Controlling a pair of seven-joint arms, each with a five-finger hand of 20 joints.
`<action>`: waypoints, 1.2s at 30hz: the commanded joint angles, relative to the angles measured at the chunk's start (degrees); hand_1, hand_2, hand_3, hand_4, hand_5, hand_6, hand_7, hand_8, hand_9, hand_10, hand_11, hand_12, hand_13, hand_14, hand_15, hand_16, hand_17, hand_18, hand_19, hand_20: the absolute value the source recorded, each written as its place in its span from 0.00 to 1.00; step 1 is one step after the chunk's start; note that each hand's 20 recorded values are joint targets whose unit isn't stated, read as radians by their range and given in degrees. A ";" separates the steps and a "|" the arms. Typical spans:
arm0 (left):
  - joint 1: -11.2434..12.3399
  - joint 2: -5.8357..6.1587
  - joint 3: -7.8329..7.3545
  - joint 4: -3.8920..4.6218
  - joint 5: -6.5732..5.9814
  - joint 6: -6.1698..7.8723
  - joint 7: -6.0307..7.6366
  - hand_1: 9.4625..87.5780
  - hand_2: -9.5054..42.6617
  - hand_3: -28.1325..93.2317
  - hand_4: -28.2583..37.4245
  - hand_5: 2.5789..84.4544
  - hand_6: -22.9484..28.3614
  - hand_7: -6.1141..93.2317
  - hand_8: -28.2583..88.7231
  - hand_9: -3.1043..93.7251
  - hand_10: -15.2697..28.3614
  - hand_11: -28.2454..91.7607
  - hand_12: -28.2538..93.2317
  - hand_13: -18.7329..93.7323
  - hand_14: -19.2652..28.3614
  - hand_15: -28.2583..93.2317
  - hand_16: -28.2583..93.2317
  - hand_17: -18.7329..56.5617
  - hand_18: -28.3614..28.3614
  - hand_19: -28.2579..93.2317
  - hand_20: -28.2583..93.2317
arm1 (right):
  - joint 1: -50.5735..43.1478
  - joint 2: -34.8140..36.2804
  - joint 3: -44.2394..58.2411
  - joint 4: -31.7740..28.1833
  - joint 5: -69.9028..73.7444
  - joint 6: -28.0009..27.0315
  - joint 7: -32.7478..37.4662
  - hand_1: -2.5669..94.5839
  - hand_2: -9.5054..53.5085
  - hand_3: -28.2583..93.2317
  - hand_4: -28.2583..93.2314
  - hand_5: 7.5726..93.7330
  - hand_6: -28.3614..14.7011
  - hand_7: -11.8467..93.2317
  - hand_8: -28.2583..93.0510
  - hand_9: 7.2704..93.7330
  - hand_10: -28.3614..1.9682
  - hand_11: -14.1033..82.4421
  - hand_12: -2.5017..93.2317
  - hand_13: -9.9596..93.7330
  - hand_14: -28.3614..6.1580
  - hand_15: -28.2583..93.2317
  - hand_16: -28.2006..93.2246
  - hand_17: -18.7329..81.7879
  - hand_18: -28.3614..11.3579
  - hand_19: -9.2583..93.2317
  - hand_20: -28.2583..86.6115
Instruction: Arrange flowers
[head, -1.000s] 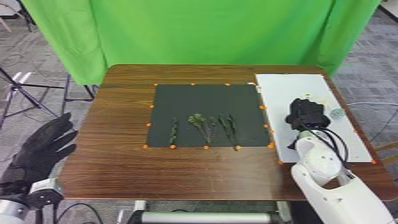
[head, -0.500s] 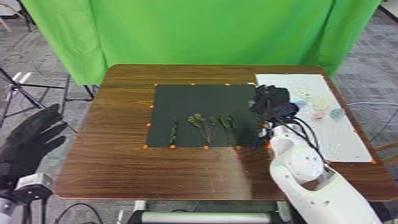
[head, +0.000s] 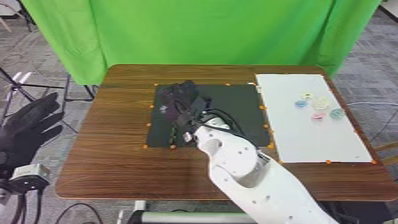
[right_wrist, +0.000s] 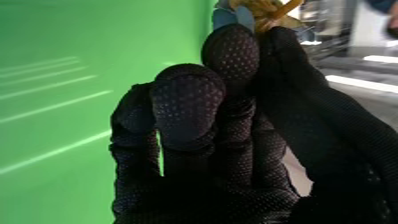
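In the head view, my right hand (head: 180, 104) is above the left part of the dark mat (head: 242, 95). The right wrist view shows the same hand (right_wrist: 188, 102) with thumb and a finger pinching a flower (right_wrist: 264, 10) with blue-grey petals and a yellowish middle at their tips. A green stem (head: 173, 134) lies on the mat just below the hand; my hand and arm cover the other greenery. Off the table's left side is my left hand (head: 28, 127), its fingers straight and holding nothing.
On the white board (head: 330, 145) at the right lie several small blossoms, among them a blue one (head: 301, 103), a pink one (head: 318, 115) and a teal one (head: 337, 113). Orange markers line the mat's edges. A green cloth (head: 213, 35) hangs behind the table.
My right hand has travelled left from the white board across to the left part of the dark mat, now covering some greenery. My left hand has shifted slightly up and left.
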 joint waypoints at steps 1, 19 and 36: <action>-0.97 1.84 0.60 0.62 -0.24 0.87 -0.29 0.19 0.14 0.81 0.02 0.21 0.46 0.28 0.15 0.22 0.55 0.31 0.40 0.28 0.66 0.36 0.29 0.08 0.82 0.51 0.31 | 2.31 -3.94 -5.39 5.43 -3.65 -2.41 -0.73 0.51 0.00 0.92 0.03 0.74 0.69 0.57 0.30 0.91 0.72 0.41 0.61 0.84 0.67 0.77 0.48 0.48 0.20 0.88 0.69; -2.74 3.48 2.60 1.61 -0.22 -0.51 -2.45 0.19 0.14 0.81 0.02 0.21 0.46 0.28 0.15 0.22 0.55 0.30 0.40 0.28 0.66 0.36 0.29 0.08 0.82 0.51 0.31 | 3.20 -7.19 -8.37 12.53 -9.32 -5.16 2.84 0.52 0.00 0.92 0.01 0.73 0.71 0.57 0.29 0.91 0.73 0.39 0.61 0.83 0.68 0.77 0.48 0.47 0.21 0.87 0.69; -2.36 2.81 2.59 1.60 0.10 -0.73 -2.55 0.19 0.14 0.81 0.02 0.21 0.46 0.28 0.15 0.22 0.55 0.30 0.40 0.28 0.66 0.36 0.29 0.07 0.82 0.51 0.31 | 3.18 -7.51 -6.82 10.90 -8.76 -11.11 4.97 0.48 0.00 0.88 0.00 0.67 0.70 0.56 0.29 0.84 0.72 0.39 0.59 0.78 0.67 0.78 0.49 0.44 0.20 0.86 0.69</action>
